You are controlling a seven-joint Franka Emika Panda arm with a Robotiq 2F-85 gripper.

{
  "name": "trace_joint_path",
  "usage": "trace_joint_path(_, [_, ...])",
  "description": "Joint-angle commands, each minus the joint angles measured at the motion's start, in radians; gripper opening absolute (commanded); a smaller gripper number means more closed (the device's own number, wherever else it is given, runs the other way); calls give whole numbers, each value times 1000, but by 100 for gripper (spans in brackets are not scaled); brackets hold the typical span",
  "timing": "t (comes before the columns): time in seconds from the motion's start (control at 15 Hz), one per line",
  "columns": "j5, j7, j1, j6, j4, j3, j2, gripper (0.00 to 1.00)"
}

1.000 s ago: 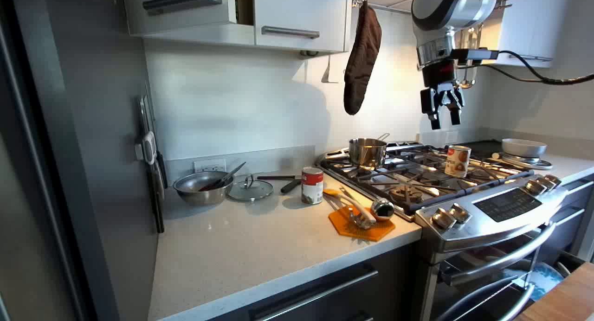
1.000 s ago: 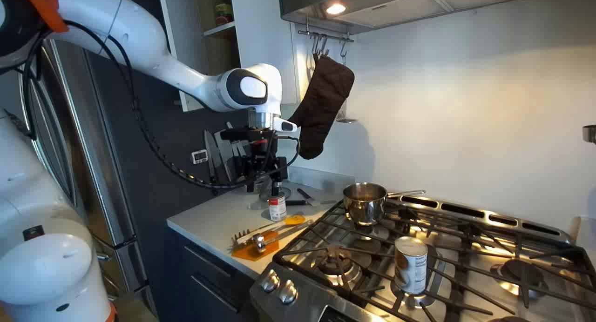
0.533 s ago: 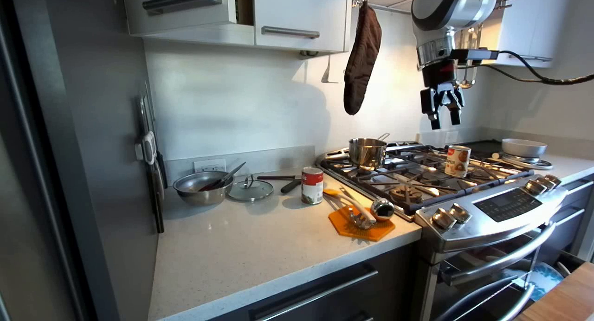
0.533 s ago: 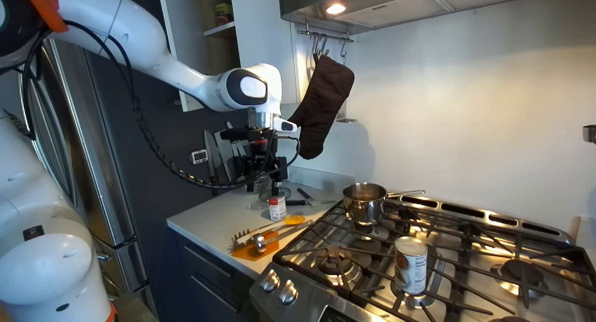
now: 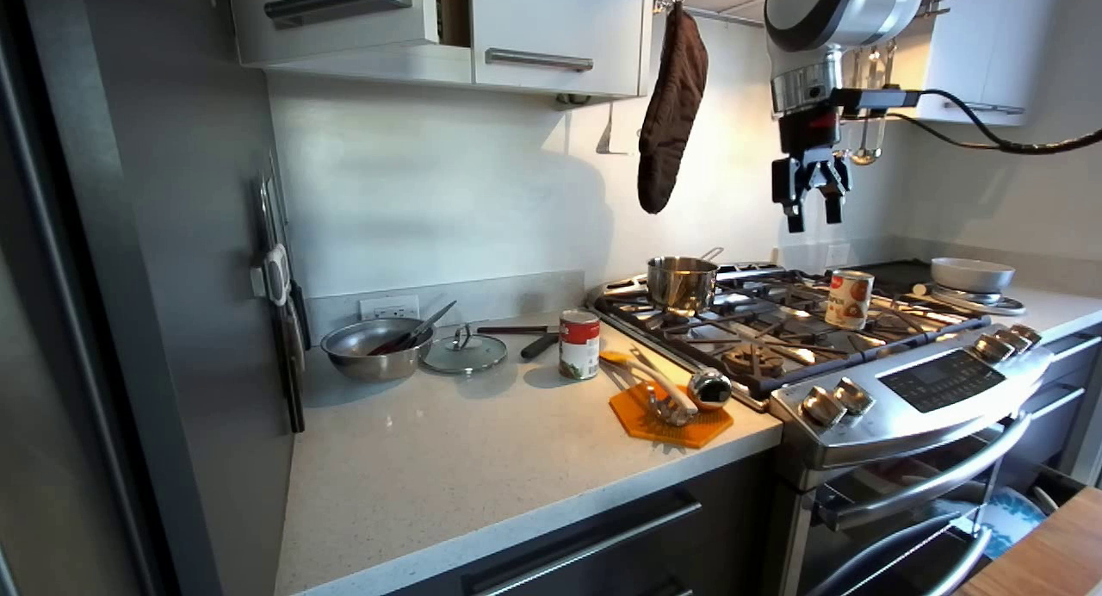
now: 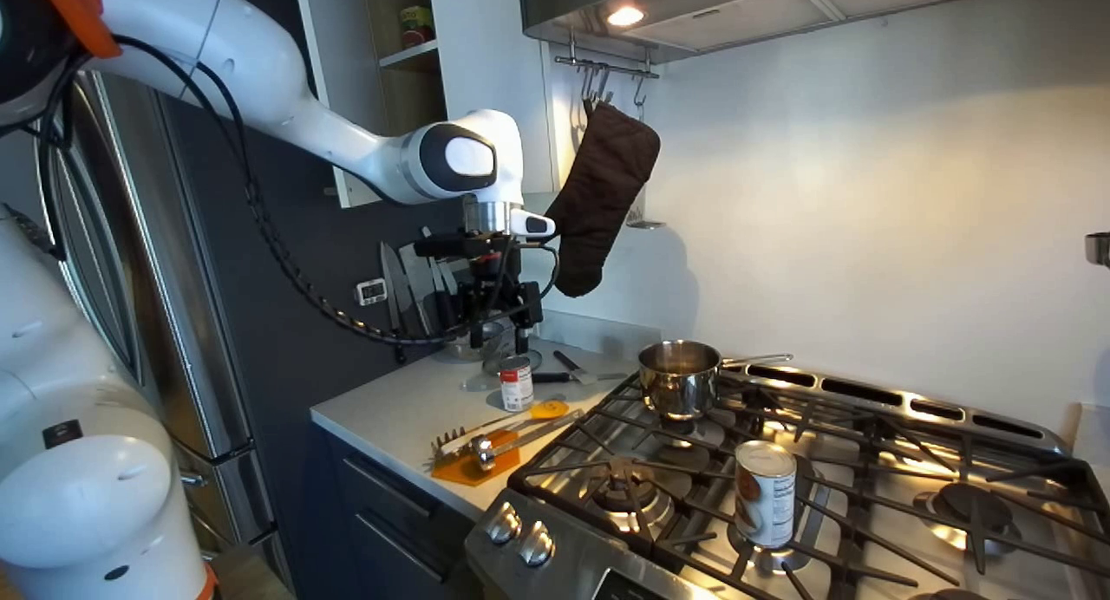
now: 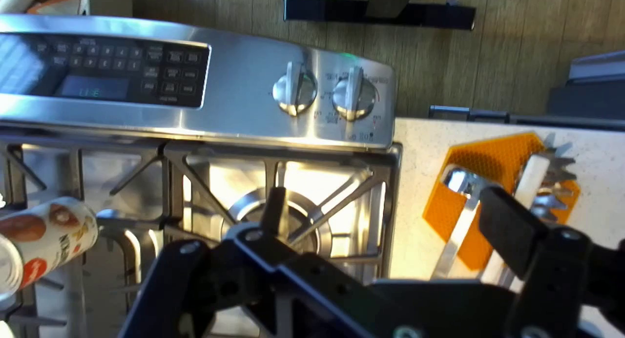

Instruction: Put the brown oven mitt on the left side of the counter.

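The brown oven mitt [image 5: 671,114] hangs from a hook rail below the range hood. It also hangs there in an exterior view [image 6: 607,197], its lower end partly behind my arm. It is out of the wrist view. The pale counter [image 5: 448,467] lies left of the stove and also shows in an exterior view [image 6: 381,409]. My gripper [image 5: 814,220] points down, open and empty, in the air above the stove. It is apart from the mitt. In the wrist view the fingers [image 7: 388,216] are spread wide with nothing between them.
The gas stove [image 5: 758,363] bears a steel pot [image 5: 683,284] and a can [image 5: 850,300]. On the counter are a metal bowl [image 5: 377,348], a glass lid [image 5: 463,353], a red-labelled can [image 5: 578,346], knives and an orange trivet [image 5: 637,419] with utensils. Cabinets [image 5: 560,27] hang above.
My gripper has risen a little and shifted slightly, leftward in one exterior view and rightward in another. The mitt and the other things have not moved.
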Motion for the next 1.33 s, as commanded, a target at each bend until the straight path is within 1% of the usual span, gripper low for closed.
trace_joint_path(0.0, [-14, 45, 1, 97, 10, 12, -90, 100])
trace_joint_path(0.27, [-22, 59, 4, 250, 39, 27, -154, 100])
trace_joint_path(0.4, [-23, 59, 5, 356, 42, 34, -178, 100])
trace_joint_path(0.73, [-21, 69, -3, 687, 24, 41, -208, 100])
trace_joint_path(0.87, [-9, 95, -12, 827, 9, 41, -212, 100])
trace_joint_path(1.07, [-7, 95, -19, 1057, -38, 36, -218, 100])
trace_joint_path(1.2, [13, 75, -6, 1184, -70, 20, -216, 100])
trace_joint_path(1.27, [21, 62, 5, 1224, -83, 10, -213, 100])
